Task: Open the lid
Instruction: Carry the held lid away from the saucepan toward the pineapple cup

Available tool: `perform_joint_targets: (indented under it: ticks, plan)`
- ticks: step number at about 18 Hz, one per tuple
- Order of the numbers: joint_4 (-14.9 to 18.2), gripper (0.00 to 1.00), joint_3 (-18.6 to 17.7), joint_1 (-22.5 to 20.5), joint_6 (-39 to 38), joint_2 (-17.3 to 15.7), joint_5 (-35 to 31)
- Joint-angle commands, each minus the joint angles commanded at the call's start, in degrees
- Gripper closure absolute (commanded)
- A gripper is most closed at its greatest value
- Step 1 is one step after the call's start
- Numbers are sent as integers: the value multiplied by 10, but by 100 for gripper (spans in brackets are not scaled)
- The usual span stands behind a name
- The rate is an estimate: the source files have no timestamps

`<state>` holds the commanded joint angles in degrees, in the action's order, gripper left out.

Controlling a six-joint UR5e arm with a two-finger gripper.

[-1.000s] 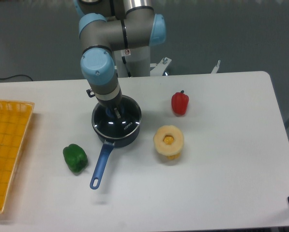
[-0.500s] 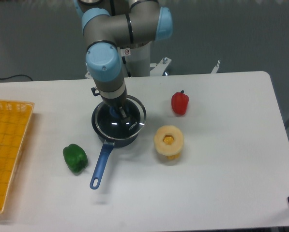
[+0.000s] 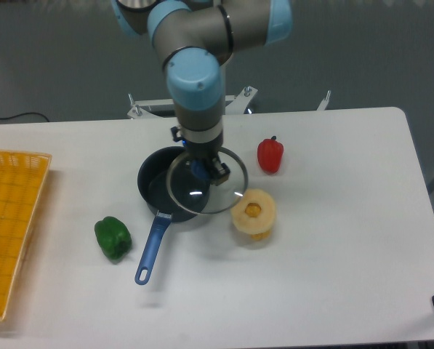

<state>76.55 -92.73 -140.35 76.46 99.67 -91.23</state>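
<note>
One view only. We judge the lid [image 3: 206, 182] is off the pan [image 3: 156, 183], lifted and carried to the right, its edge overlapping the pan's rim and reaching toward the yellow piece [image 3: 254, 213]. We'd keep it level, clear the red pepper [image 3: 270, 155], then set it on bare table [image 3: 333, 218]. The gripper [image 3: 202, 168] is closed partway on the blue knob [image 3: 199, 171], lid hanging below.

UR5e arm reaching down from the table's rear, gripper [image 3: 206, 170] pointing downward, jaws clamped on the lid's knob
</note>
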Motion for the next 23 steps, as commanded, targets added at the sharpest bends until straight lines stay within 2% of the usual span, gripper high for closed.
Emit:
perform_joint_targets:
  ticks: [2,15,23]
  plan:
    - [0,44,10,-12,9,3,0]
    - [-8,45,14,-61,80,26,-4]
    - [-15,45,20,-63,91,47,-5]
